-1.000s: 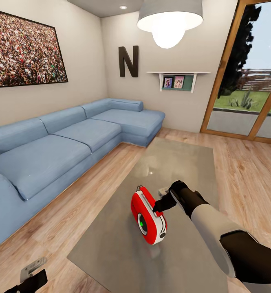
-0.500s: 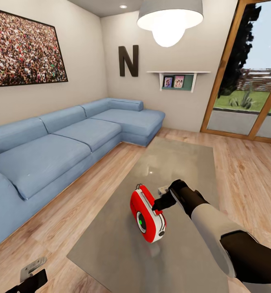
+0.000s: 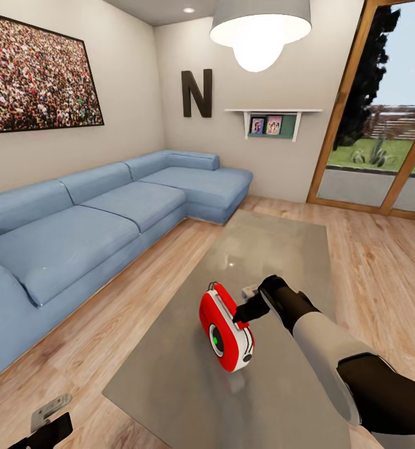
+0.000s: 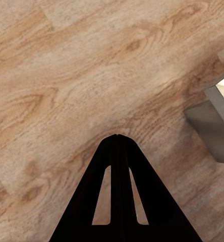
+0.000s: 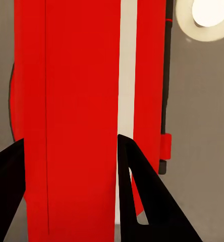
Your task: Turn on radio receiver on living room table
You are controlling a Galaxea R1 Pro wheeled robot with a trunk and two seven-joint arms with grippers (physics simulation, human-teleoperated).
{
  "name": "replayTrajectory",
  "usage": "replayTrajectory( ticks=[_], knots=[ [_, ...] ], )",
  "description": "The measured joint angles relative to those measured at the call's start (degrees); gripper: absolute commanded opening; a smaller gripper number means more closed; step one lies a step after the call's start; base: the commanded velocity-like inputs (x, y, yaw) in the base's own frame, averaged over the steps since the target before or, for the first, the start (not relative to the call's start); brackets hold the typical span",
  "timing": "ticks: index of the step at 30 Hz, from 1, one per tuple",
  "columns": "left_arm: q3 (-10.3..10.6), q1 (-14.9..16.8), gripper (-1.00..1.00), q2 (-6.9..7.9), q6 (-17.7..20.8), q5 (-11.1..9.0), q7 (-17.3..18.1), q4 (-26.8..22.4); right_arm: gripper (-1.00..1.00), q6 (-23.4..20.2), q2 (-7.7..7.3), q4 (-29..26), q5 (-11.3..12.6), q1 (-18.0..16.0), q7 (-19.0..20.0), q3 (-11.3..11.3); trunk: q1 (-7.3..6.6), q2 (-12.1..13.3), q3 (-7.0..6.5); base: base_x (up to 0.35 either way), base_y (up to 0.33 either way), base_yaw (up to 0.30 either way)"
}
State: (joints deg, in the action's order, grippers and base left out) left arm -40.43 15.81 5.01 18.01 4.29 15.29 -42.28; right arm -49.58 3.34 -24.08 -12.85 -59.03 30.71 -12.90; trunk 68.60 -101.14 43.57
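Radio receiver held up over the table, near the table's close end, dial face angled toward my head camera with a green light at the dial's centre. My right gripper was at the radio's back edge, holding it. In the right wrist view only part of the red body sat between my 2 fingers, which were spread narrower than the body, with the white band at the right finger. My left gripper hung low over the plank floor, fingertips pressed together, nothing in them. Blue sofa ran along the table's left side.
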Motion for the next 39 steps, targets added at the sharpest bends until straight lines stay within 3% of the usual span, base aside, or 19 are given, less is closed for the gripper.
replayTrajectory(
  ticks=[4,5,7,23,27,31,39],
  knots=[
    [0.0,0.0,-1.0,0.0,0.01,0.0,0.0,0.0,-1.0,0.15,0.0,0.06,-0.01,0.0,-0.01,0.0,0.0,0.0,0.0,0.0,0.0,0.0],
    [0.0,0.0,-1.0,0.0,0.01,0.0,0.0,0.0,1.0,0.17,0.0,0.07,-0.02,0.0,-0.01,0.0,0.0,0.0,0.0,0.0,0.0,0.0],
    [0.0,0.01,-1.0,0.0,0.01,0.01,0.0,0.0,1.0,0.49,0.0,3.17,-0.69,0.05,-0.08,-0.02,0.01,0.01,0.01,0.0,0.0,0.0],
    [0.09,0.01,-1.0,-0.01,-0.04,0.15,-0.02,0.28,1.0,0.53,0.0,3.18,-0.66,0.05,-0.1,-0.01,0.01,0.01,0.01,0.0,0.0,0.0],
    [0.09,0.01,-1.0,0.16,-0.47,0.21,-0.08,1.17,1.0,0.58,0.0,3.19,-0.64,0.05,-0.11,-0.01,-0.86,1.6,-0.7,0.0,0.0,0.0],
    [0.28,0.01,-1.0,0.76,-4.64,0.2,-0.01,3.71,1.0,0.61,0.0,3.18,-0.63,0.05,-0.12,-0.01,-1.74,3.21,-1.42,0.0,0.0,0.0],
    [0.7,0.01,-1.0,1.22,-5.43,0.19,0.0,4.3,1.0,0.54,-0.06,3.16,-0.78,0.05,-0.13,-0.01,-3.5,6.42,-2.85,0.0,0.0,0.0]
  ],
)
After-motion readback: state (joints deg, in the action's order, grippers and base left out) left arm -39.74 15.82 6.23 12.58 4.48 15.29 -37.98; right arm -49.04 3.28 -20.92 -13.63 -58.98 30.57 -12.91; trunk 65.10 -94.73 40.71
